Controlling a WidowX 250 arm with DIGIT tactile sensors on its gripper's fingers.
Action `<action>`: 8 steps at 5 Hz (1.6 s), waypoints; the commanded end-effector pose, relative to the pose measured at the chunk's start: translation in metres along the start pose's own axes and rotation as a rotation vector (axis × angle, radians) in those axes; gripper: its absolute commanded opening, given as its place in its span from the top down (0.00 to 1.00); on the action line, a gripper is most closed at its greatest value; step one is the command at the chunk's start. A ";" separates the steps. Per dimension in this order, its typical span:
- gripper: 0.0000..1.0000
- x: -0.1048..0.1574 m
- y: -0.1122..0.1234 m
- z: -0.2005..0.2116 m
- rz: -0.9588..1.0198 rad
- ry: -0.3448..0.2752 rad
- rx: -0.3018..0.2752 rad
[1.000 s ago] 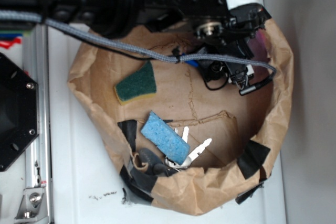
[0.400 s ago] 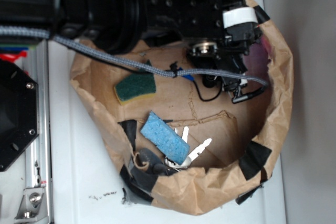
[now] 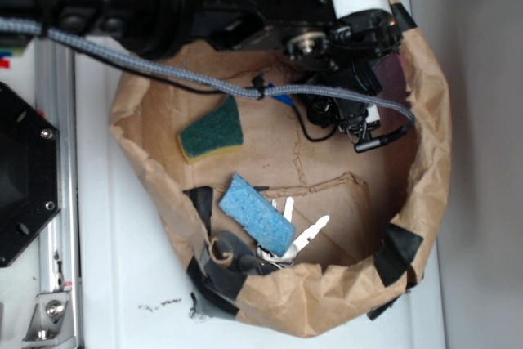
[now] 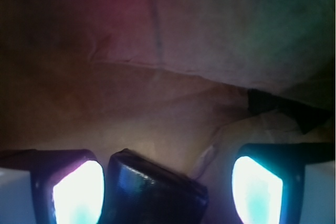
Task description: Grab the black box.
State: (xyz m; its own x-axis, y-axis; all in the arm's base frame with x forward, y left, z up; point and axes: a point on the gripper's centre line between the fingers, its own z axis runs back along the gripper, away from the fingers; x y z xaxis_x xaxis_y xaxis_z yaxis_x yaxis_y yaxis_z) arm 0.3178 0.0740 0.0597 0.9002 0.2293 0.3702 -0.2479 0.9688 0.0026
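In the wrist view the black box (image 4: 152, 195), glossy with rounded edges, lies tilted on the brown paper between my fingers. It sits close against the left finger (image 4: 79, 192), and a gap separates it from the right finger (image 4: 257, 190). My gripper (image 4: 168, 190) is open around it. In the exterior view my gripper (image 3: 353, 91) hangs low in the far right part of the brown paper bag (image 3: 433, 145), and the arm hides the black box there.
A green sponge (image 3: 212, 131), a blue sponge (image 3: 257, 214) and keys lie inside the bag. Black tape patches (image 3: 396, 252) mark its rim. A grey cable (image 3: 163, 71) crosses the bag. A black hexagonal plate (image 3: 20, 177) sits at the left.
The gripper head has shifted a little to the left along the bag's far side, dipping and coming back. The sponges have not moved, but the bag's right rim has shifted a little to the left.
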 end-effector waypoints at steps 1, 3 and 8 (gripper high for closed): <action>0.00 0.010 0.009 0.022 -0.003 -0.062 0.000; 0.00 0.008 0.021 0.016 -0.021 -0.055 0.028; 0.00 -0.010 -0.005 0.000 -0.113 0.003 0.090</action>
State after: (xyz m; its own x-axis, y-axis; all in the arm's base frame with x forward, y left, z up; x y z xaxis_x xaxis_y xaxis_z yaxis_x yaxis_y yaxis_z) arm 0.3098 0.0655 0.0442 0.9272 0.1362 0.3490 -0.1890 0.9744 0.1218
